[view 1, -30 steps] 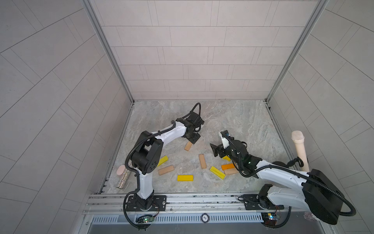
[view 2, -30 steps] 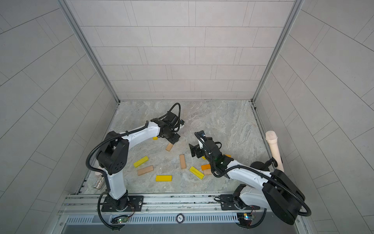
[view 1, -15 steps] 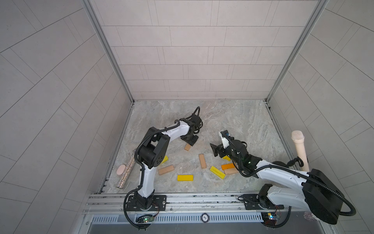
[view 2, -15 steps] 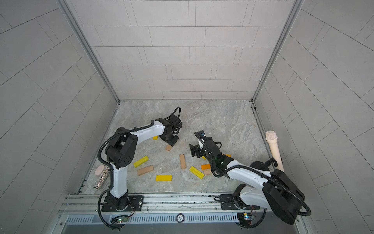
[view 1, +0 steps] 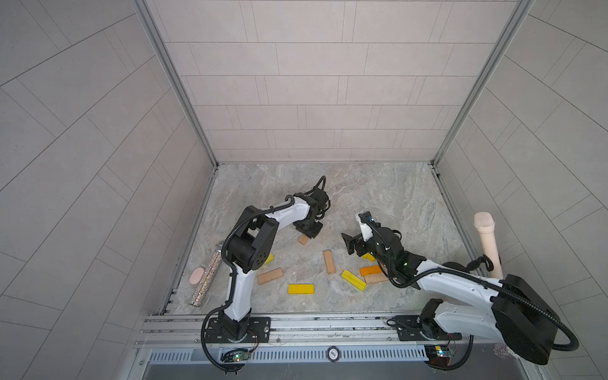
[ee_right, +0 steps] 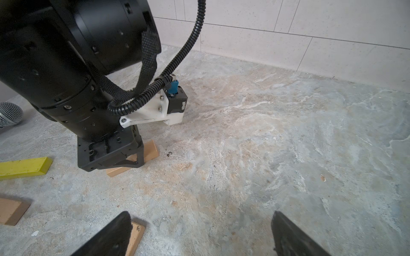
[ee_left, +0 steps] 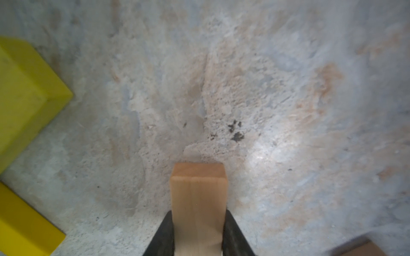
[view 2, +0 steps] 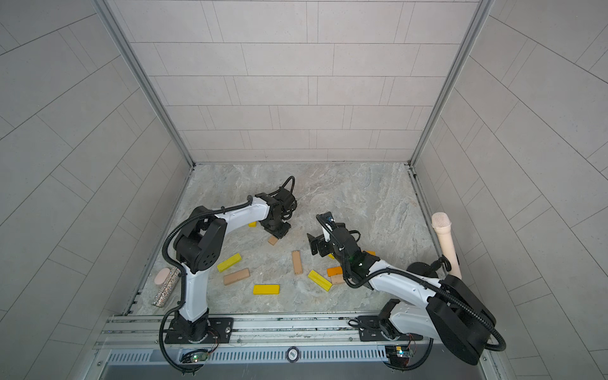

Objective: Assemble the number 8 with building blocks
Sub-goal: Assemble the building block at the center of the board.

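Note:
Building blocks lie scattered on the stone floor; no number 8 shows among them. My left gripper [view 1: 308, 230] stands low over a tan block [view 1: 303, 239] that rests on the floor. In the left wrist view its black fingers [ee_left: 165, 235] press both sides of that tan block [ee_left: 198, 206], so it is shut on it. My right gripper [view 1: 350, 241] hovers open just right of it, fingertips [ee_right: 115, 232] wide apart over bare floor. Near it lie a tan block [view 1: 329, 261], a yellow one [view 1: 353, 280] and an orange one [view 1: 370, 270]. Another yellow block [view 1: 301, 289] and a tan one [view 1: 270, 275] lie nearer the front.
A glittery silver microphone [view 1: 207, 278] lies along the left wall. A beige microphone [view 1: 487, 243] leans on the right wall. Two yellow blocks [ee_left: 26, 93] sit close beside the left gripper. The front rail [view 1: 296, 324] bounds the floor.
The left gripper has come down onto the tan block and closed on it, with its elbow swung to the right. The right arm has not moved.

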`<state>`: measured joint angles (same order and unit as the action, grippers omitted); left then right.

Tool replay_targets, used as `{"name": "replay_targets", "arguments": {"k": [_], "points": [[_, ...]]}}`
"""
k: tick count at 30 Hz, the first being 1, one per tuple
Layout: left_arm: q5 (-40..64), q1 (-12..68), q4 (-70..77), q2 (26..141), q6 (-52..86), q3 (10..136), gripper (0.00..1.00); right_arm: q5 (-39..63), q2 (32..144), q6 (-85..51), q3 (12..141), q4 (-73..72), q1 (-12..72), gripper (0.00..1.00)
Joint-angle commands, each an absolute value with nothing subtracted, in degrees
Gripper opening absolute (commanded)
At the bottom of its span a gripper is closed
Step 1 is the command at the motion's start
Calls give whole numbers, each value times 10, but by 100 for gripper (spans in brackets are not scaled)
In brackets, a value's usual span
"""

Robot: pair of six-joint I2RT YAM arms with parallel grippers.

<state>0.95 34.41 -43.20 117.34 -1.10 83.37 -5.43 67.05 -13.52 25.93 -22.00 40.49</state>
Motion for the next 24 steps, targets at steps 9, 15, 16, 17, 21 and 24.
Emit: {"name": "replay_targets", "arguments": {"k": [9,15,16,17,21,24], "points": [[-1,346,-480,1181,-222,839,21,-61,660,-132,272,-215,405,100],[-7,344,-483,1177,-316,826,21,-61,660,-133,272,-215,405,100],[-9,344,-483,1176,-328,824,21,-61,660,-133,272,-215,405,99],[-10,343,-482,1177,-342,823,21,-61,660,-133,272,-215,405,99],[-24,340,-488,1184,-373,826,21,-62,660,-133,272,-215,406,100],[-22,338,-491,1187,-391,825,22,-62,660,-133,272,-215,405,100]]}}
